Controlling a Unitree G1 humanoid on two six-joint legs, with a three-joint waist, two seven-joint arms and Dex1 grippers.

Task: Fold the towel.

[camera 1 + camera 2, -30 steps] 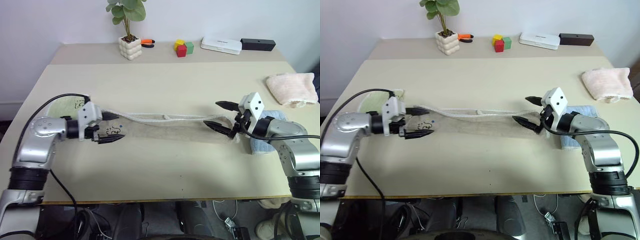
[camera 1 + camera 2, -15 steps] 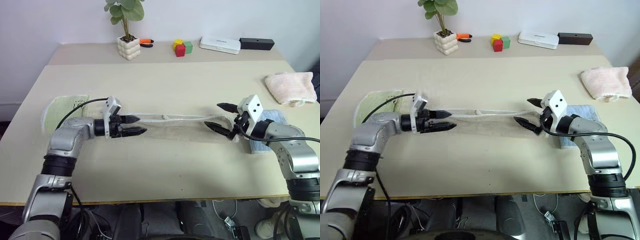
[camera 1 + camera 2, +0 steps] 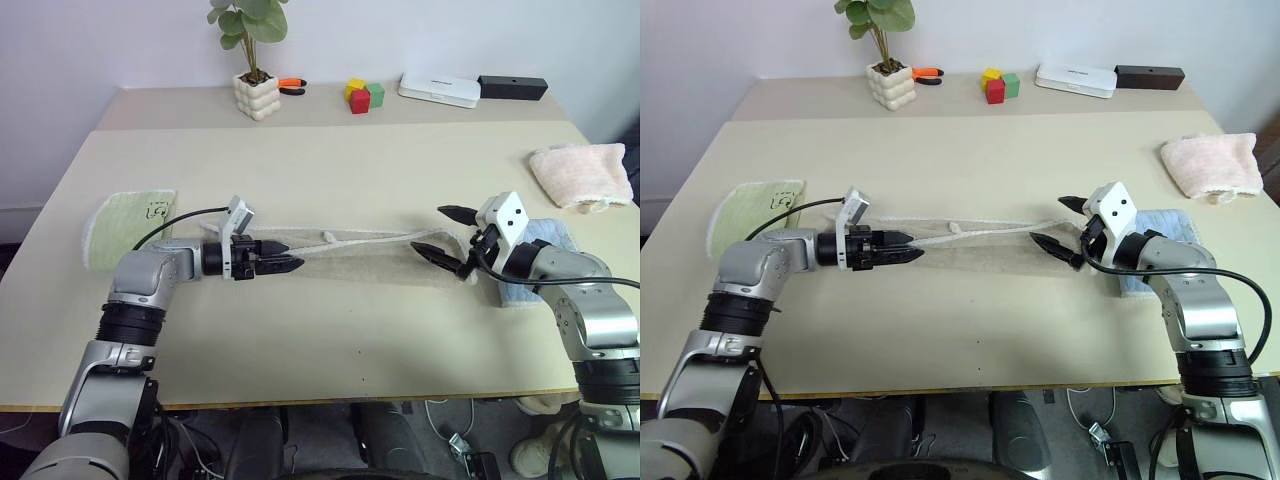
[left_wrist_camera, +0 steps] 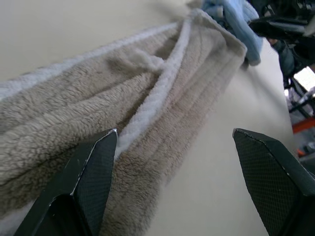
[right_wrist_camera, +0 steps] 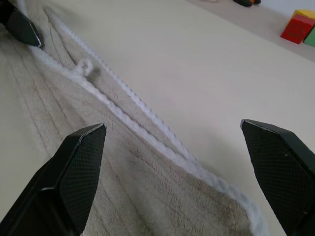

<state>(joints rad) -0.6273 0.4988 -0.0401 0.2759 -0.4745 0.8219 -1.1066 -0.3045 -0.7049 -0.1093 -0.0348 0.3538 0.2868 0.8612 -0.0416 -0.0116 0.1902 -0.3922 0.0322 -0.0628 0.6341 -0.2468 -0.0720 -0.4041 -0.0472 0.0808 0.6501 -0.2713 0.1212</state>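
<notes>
Now the towel [image 3: 360,256] lies stretched mid-desk [image 3: 330,170]; left gripper [image 3: 285,266] w/ jaws apart at one end, right gripper [image 3: 446,236] jaws apart at the other, neither grasping

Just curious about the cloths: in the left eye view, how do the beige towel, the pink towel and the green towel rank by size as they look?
1. Beige towel, largest.
2. and 3. Pink towel and green towel look alike; the green one is partly hidden.

We list: towel [image 3: 370,255], beige-tan terry with whitish corded edging; table [image 3: 330,170], pale cream; folded towels in pale green [image 3: 125,225], pink [image 3: 583,177] and light blue [image 3: 540,262]; toy blocks [image 3: 366,95], yellow, red and green; plant [image 3: 252,25], green in a white knobbly pot; a flat white box [image 3: 441,89] beside a black one [image 3: 514,87].
</notes>
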